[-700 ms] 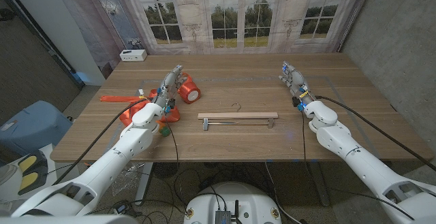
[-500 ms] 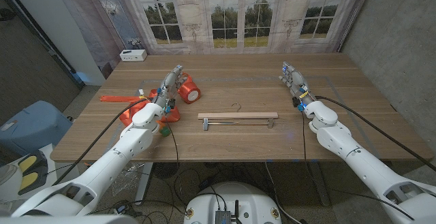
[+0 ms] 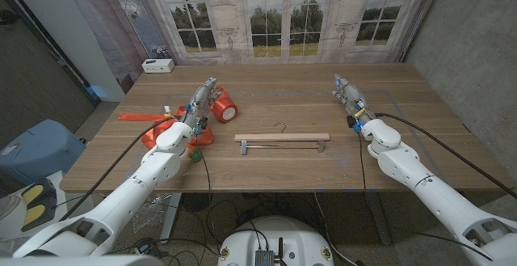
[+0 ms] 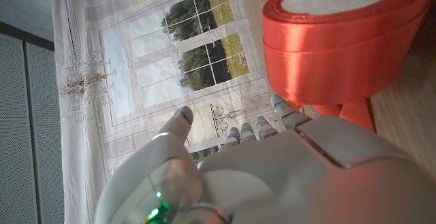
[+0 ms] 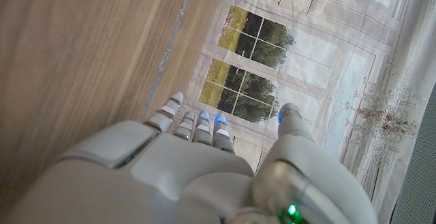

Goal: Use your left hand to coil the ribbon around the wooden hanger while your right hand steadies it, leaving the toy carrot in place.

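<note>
A: Wooden hanger (image 3: 282, 138) lies flat at the middle of the wooden table (image 3: 299, 173), its bar running from nine to three o'clock, the wire hook pointing to twelve and a metal clip bar along its six o'clock side.

B: And the arms, since they are the biggest things on it?

A: The left hand (image 3: 200, 102) sits at about ten o'clock from the hanger, well apart from it. Its fingers (image 4: 282, 114) reach out loosely together with nothing in them; in the left wrist view they end just beside the roll.

B: The right one?

A: The right hand (image 3: 347, 93) is at about two o'clock from the hanger, also well apart, standing on its edge with fingers (image 5: 178, 118) stretched forward and nothing in its grasp.

B: Where is the ribbon?

A: The orange ribbon roll (image 3: 224, 105) lies just at three o'clock of the left hand. Loose orange ribbon (image 3: 144, 117) trails off toward nine o'clock and bunches under the left wrist.

B: Anything smaller?

A: A white box (image 3: 157, 65) at the table's far left corner. A small green bit pokes out by the left forearm; I cannot tell what it is.
</note>
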Robot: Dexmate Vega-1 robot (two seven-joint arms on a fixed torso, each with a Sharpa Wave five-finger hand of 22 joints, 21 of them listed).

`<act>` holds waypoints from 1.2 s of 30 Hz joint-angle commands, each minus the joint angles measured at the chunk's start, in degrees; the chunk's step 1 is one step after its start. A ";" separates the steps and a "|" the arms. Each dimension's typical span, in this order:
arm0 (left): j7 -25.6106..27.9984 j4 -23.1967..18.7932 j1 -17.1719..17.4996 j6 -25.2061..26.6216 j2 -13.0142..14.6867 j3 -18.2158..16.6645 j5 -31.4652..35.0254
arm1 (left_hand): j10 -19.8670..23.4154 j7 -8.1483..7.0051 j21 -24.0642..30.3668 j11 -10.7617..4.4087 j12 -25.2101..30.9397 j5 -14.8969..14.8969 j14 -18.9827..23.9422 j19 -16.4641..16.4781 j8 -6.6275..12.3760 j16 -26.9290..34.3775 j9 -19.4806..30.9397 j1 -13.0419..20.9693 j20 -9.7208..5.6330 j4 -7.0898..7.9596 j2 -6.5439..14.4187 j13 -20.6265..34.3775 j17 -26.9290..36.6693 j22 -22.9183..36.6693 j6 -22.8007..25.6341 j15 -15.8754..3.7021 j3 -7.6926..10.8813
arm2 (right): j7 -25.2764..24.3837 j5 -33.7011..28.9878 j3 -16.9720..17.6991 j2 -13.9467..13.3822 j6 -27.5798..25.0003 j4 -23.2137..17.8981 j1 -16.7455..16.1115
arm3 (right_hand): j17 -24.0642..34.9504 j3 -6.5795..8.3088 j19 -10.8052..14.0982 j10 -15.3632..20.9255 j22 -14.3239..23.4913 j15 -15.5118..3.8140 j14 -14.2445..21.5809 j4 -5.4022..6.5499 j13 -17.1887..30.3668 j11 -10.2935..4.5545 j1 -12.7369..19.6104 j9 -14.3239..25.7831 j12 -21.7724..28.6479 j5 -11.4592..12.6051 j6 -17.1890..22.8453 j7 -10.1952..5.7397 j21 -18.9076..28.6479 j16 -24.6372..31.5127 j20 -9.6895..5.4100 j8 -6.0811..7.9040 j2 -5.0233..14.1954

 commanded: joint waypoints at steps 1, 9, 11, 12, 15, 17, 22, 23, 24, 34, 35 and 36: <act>-0.22 -0.05 -0.15 0.20 0.10 0.25 0.21 | 0.07 0.09 -0.26 0.21 0.44 0.18 -0.40 0.17 0.40 0.40 0.09 0.35 0.56 -0.45 -0.26 0.25 0.13 0.16 0.02 0.05 -0.03 | -6.81 -5.30 -0.69 -4.76 -8.00 -9.33 -2.42 | 0.25 0.47 0.01 0.95 0.18 0.94 0.59 0.22 0.34 -0.16 0.78 0.31 0.55 0.12 0.72 -0.24 0.14 0.45 1.71 0.38 -0.03; 0.08 -0.85 0.09 0.49 0.25 0.42 0.45 | 0.08 0.14 -0.37 0.19 0.42 0.14 -0.36 0.21 0.45 0.40 0.09 0.38 0.61 -0.59 -0.32 0.26 0.13 0.16 0.20 0.03 -0.08 | -10.25 -8.04 -0.70 -7.62 -13.42 -15.14 -4.24 | 0.31 0.68 0.35 2.19 0.22 1.05 1.94 0.23 0.38 -0.02 1.05 0.33 0.92 0.05 1.42 -0.95 0.33 0.88 2.36 0.56 0.30; 0.11 -1.13 0.21 0.59 0.32 0.43 0.43 | 0.11 0.17 -0.40 0.20 0.43 0.13 -0.35 0.24 0.47 0.41 0.10 0.38 0.61 -0.63 -0.33 0.26 0.14 0.16 0.28 0.03 -0.09 | -10.87 -8.58 -0.68 -8.26 -14.69 -16.46 -4.67 | 0.32 0.73 0.38 2.30 0.23 0.98 2.09 0.23 0.39 -0.05 1.13 0.33 0.94 0.04 1.44 -0.96 0.34 0.92 2.49 0.56 0.38; 0.20 -1.28 0.29 0.64 0.34 0.43 0.45 | 0.10 0.14 -0.42 0.24 0.42 0.13 -0.36 0.23 0.47 0.40 0.10 0.38 0.58 -0.64 -0.33 0.26 0.14 0.16 0.28 0.05 -0.09 | -11.31 -8.98 -0.71 -8.58 -15.44 -17.11 -4.84 | 0.32 0.76 0.34 2.35 0.23 0.99 2.12 0.22 0.39 -0.12 1.16 0.33 0.95 0.03 1.46 -1.01 0.33 0.92 2.55 0.55 0.42; 0.22 -1.57 0.41 0.76 0.43 0.47 0.46 | 0.17 0.17 -0.44 0.19 0.44 0.12 -0.34 0.28 0.48 0.41 0.10 0.39 0.57 -0.68 -0.34 0.26 0.14 0.16 0.33 0.05 -0.10 | -12.45 -10.03 -0.75 -9.61 -17.71 -19.24 -5.48 | 0.34 0.84 0.33 2.41 0.24 0.98 2.05 0.21 0.40 -0.13 1.27 0.34 0.94 0.01 1.49 -1.12 0.33 0.86 2.84 0.54 0.51; 0.15 -1.78 0.50 0.88 0.53 0.52 0.46 | 0.14 0.20 -0.47 0.20 0.43 0.11 -0.34 0.30 0.48 0.41 0.10 0.40 0.55 -0.71 -0.33 0.26 0.15 0.16 0.37 0.06 -0.11 | -13.21 -10.77 -0.83 -10.17 -19.13 -20.53 -5.84 | 0.34 0.86 0.30 2.39 0.25 0.94 2.08 0.20 0.40 -0.19 1.30 0.34 0.92 0.00 1.52 -1.16 0.32 0.86 2.92 0.54 0.53; 0.30 -2.41 0.96 0.99 0.68 0.49 0.39 | 0.16 0.25 -0.55 0.21 0.42 0.10 -0.35 0.30 0.47 0.40 0.11 0.41 0.57 -0.79 -0.31 0.26 0.15 0.17 0.39 0.12 -0.11 | -14.56 -12.43 -1.06 -11.65 -22.83 -23.77 -6.56 | 0.34 0.99 0.23 2.49 0.26 0.85 2.10 0.15 0.42 -0.13 1.50 0.35 0.91 -0.03 1.77 -1.41 0.31 0.81 3.02 0.60 0.65; 0.30 -2.53 1.05 1.02 0.74 0.49 0.39 | 0.15 0.25 -0.56 0.21 0.42 0.10 -0.34 0.31 0.47 0.40 0.11 0.41 0.60 -0.80 -0.31 0.26 0.15 0.17 0.41 0.13 -0.12 | -14.82 -12.82 -1.12 -11.95 -23.53 -24.46 -6.70 | 0.34 1.00 0.23 2.54 0.26 0.89 2.10 0.14 0.42 -0.16 1.51 0.35 0.92 -0.04 1.78 -1.41 0.31 0.81 3.01 0.60 0.65; 0.26 -2.63 1.13 1.04 0.78 0.48 0.35 | 0.15 0.23 -0.58 0.19 0.42 0.09 -0.32 0.32 0.46 0.41 0.11 0.42 0.59 -0.82 -0.31 0.27 0.15 0.17 0.40 0.09 -0.12 | -15.22 -13.23 -1.16 -12.23 -24.36 -25.22 -6.87 | 0.34 1.02 0.24 2.55 0.26 0.87 2.11 0.13 0.42 -0.16 1.55 0.35 0.92 -0.04 1.78 -1.47 0.32 0.80 2.99 0.59 0.67; -0.26 -2.72 1.38 0.88 0.88 0.57 0.22 | 0.27 0.32 -0.72 0.26 0.44 0.06 -0.31 0.39 0.47 0.40 0.12 0.41 0.62 -0.94 -0.31 0.27 0.17 0.18 0.52 0.11 -0.16 | -18.75 -17.68 -2.46 -14.15 -34.06 -32.49 -7.39 | 0.37 1.74 0.41 3.05 0.28 0.27 2.43 0.04 0.45 -0.66 2.40 0.38 0.97 -0.06 2.76 -1.94 0.41 0.82 2.75 0.83 1.58; -0.44 -2.71 1.36 0.93 0.91 0.60 0.15 | 0.27 0.28 -0.73 0.25 0.44 0.06 -0.28 0.40 0.46 0.41 0.12 0.41 0.63 -0.95 -0.31 0.27 0.17 0.18 0.51 0.13 -0.17 | -19.32 -18.56 -2.93 -14.46 -36.34 -33.82 -7.24 | 0.37 1.89 0.43 3.25 0.28 0.19 2.49 0.02 0.46 -0.88 2.58 0.38 1.02 -0.06 2.91 -2.01 0.42 0.82 2.66 0.85 1.76; -0.49 -2.75 1.36 0.99 0.98 0.63 0.17 | 0.24 0.30 -0.75 0.27 0.42 0.06 -0.27 0.41 0.45 0.42 0.12 0.40 0.63 -0.96 -0.31 0.27 0.17 0.18 0.49 0.15 -0.17 | -19.62 -19.10 -3.23 -14.57 -37.66 -34.47 -7.12 | 0.37 1.99 0.54 3.31 0.28 0.20 2.50 0.00 0.46 -0.95 2.71 0.39 1.02 -0.06 3.15 -2.03 0.46 0.81 2.68 0.93 1.86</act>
